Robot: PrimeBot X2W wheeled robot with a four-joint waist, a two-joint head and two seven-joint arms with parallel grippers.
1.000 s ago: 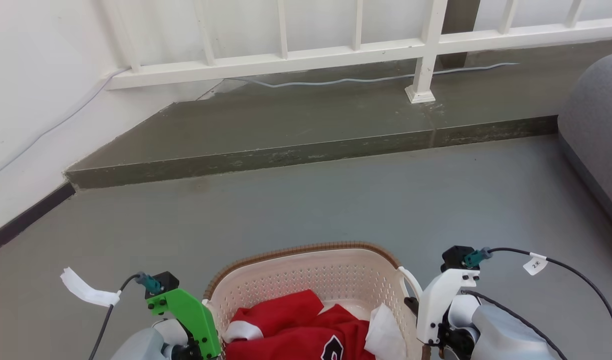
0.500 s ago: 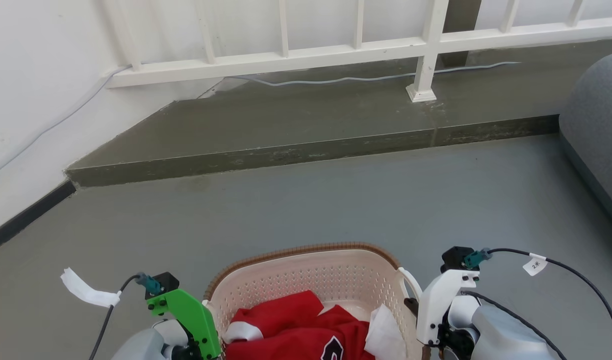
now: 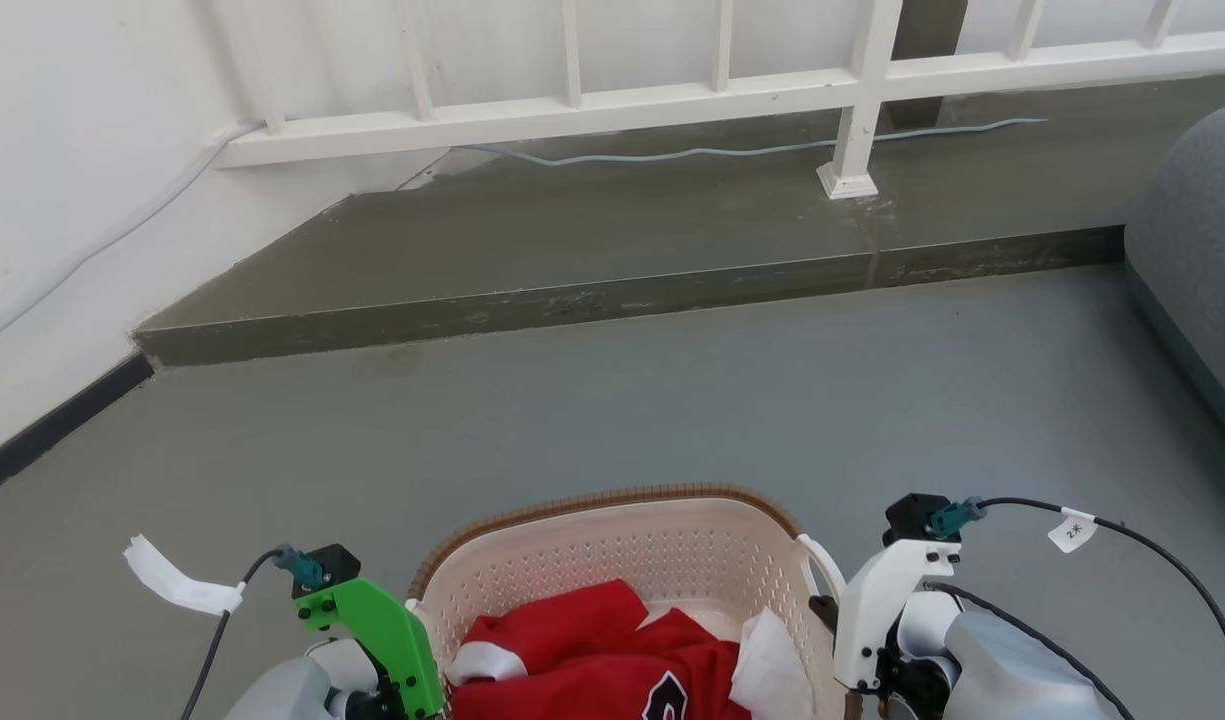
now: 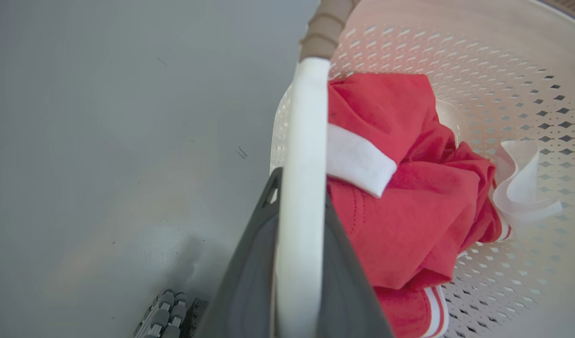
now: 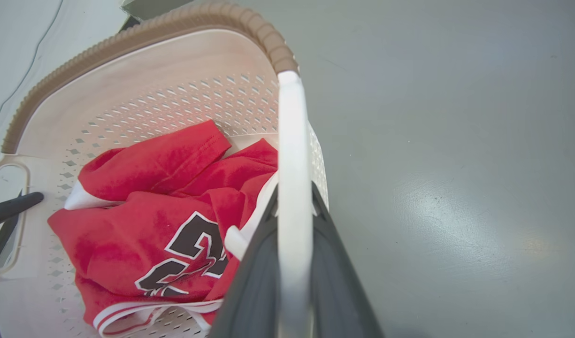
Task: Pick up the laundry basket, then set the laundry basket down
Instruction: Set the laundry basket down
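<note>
Head view: laundry basket [image 3: 612, 497] at bottom centre above the grey floor [image 3: 672, 400]. Flanked by one green wrist mount [image 3: 377, 630] on its left and one white wrist mount [image 3: 877, 600] on its right, with the left fingers hidden and a dark fingertip showing at the right handle. Farther off: one raised step [image 3: 572, 250], one white railing [image 3: 672, 95], one pale cable [image 3: 722, 153] and one grey rounded cushion [image 3: 1197, 230] at the right edge.

Left wrist view, close up: left gripper [image 4: 298, 192] clenched on the basket's white left handle [image 4: 306, 141], one dark finger on each side of the bar. Right wrist view: right gripper [image 5: 294, 197] clamped the same way on the right handle [image 5: 292, 141]. Across the basket, the tip of one dark finger [image 5: 12, 209] of the left gripper pokes through the far handle opening.

Inside the basket: one red garment [image 5: 151, 234] with white trim, and one white cloth strip [image 4: 522, 188]. Dark numeral [image 5: 193, 244] on the garment, outlined in white, plainest from the right wrist.

Two handles, two grippers, both gripped. Resting on the floor or lifted off it: cannot tell.
</note>
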